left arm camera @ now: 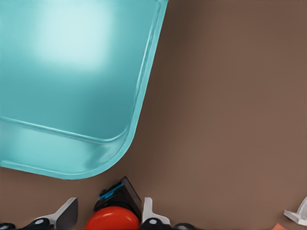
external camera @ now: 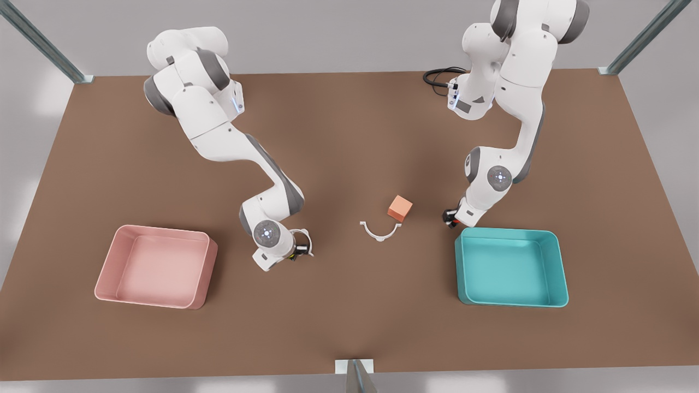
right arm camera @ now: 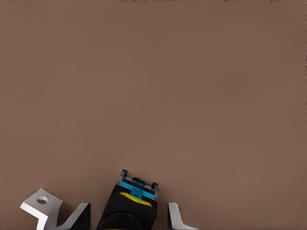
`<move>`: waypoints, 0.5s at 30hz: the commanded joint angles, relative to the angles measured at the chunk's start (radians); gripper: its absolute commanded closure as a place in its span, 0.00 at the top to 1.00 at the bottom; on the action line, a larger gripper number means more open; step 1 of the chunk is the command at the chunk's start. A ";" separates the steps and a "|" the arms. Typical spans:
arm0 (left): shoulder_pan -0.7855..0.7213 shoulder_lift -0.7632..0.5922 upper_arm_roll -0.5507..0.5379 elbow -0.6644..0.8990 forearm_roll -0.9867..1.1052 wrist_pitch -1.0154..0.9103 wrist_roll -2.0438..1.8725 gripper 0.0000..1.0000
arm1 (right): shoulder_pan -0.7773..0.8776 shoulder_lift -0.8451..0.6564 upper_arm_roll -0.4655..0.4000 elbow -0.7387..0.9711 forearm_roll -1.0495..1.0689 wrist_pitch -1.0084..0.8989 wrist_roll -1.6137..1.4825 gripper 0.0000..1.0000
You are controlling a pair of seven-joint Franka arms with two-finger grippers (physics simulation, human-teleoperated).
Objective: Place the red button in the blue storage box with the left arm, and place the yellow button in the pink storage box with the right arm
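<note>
A: Left gripper (external camera: 451, 219)?
B: Low, just beside the blue storage box (external camera: 510, 266) corner, front view's right. Fingers (left arm camera: 147, 212) closed on the red button (left arm camera: 112, 219); button is outside the box.
A: Right gripper (external camera: 299, 252)?
B: Low over the brown table (external camera: 349, 136), near the pink storage box (external camera: 155, 266). Fingers (right arm camera: 175, 215) flank the yellow button (right arm camera: 128, 206); firm grip, can't tell.
A: Clutter?
B: Orange cube (external camera: 400, 208) near a white curved bracket (external camera: 380, 231), mid-table.

Both arms reach low; the left end effector (external camera: 451, 218) and right end effector (external camera: 299, 252) each clasp something between their fingers.
</note>
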 commanded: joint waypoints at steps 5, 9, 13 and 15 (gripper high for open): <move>0.003 -0.007 0.000 -0.001 0.002 0.009 0.010 0.61 | 0.000 -0.001 0.000 0.000 -0.006 0.015 0.032 0.54; 0.003 -0.026 0.000 -0.007 0.001 -0.001 0.010 0.55 | 0.004 -0.004 0.002 0.002 -0.006 0.012 0.032 0.48; 0.005 -0.141 0.003 -0.110 0.002 -0.027 0.027 0.54 | 0.000 -0.085 0.008 0.009 -0.006 -0.030 0.021 0.45; 0.003 -0.217 0.003 -0.112 0.002 -0.142 0.025 0.54 | -0.043 -0.136 0.009 0.011 -0.006 -0.082 -0.043 0.45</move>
